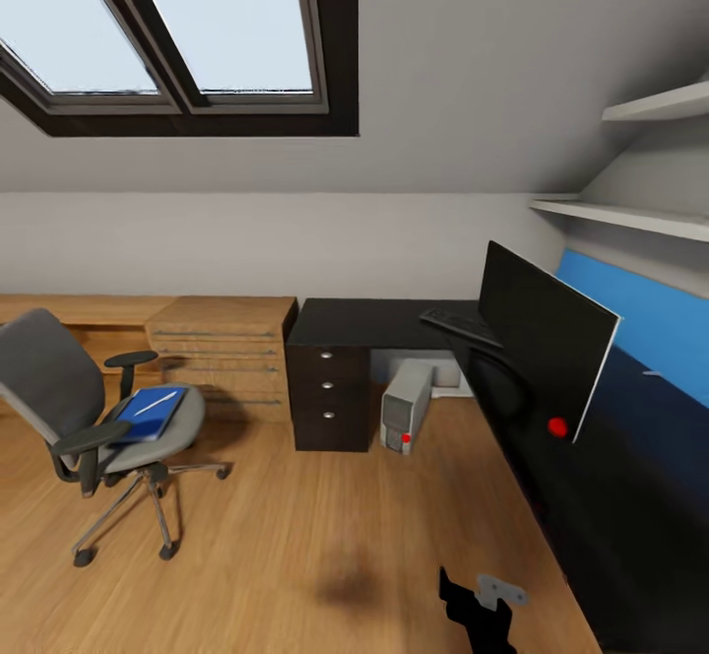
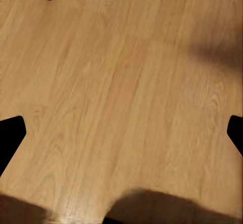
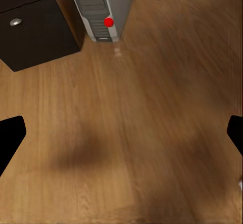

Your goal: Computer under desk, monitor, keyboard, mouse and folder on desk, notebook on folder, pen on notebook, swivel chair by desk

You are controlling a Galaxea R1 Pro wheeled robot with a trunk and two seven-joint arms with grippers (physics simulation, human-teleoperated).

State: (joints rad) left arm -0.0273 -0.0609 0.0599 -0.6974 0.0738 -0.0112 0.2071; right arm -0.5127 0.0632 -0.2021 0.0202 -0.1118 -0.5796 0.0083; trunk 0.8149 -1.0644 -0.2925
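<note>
The robot stands out on the wooden floor (image 1: 295,536), well apart from everything it must handle. The swivel chair (image 1: 94,418) sits away from the desk (image 1: 384,324), near the light wooden drawer unit (image 1: 225,344), and on its seat lies the folder (image 1: 148,416) with the pen (image 1: 156,402) resting on top; whether a notebook lies between them I cannot tell. The computer (image 1: 406,406) stands on the floor under the desk beside the dark drawers (image 1: 330,388), its red light showing; the right wrist view catches its front (image 3: 98,6) too. The monitor (image 1: 547,339) is on the desk, tilted, and the keyboard (image 1: 461,324) lies on the desk close by it; the mouse is not something I can pick out. The left gripper (image 2: 121,133) hangs spread wide over bare floor, its dark fingers (image 2: 11,138) at either edge of the picture, holding nothing; the right gripper (image 3: 121,133) is likewise spread and empty. The likely trouble lies at the chair: it rolls on casters, so a clumsy approach or a push on the seat could send it away, and the loose pen could roll off the folder if the stack is lifted unevenly. Swinging an arm near the tilted monitor could also knock it over
</note>
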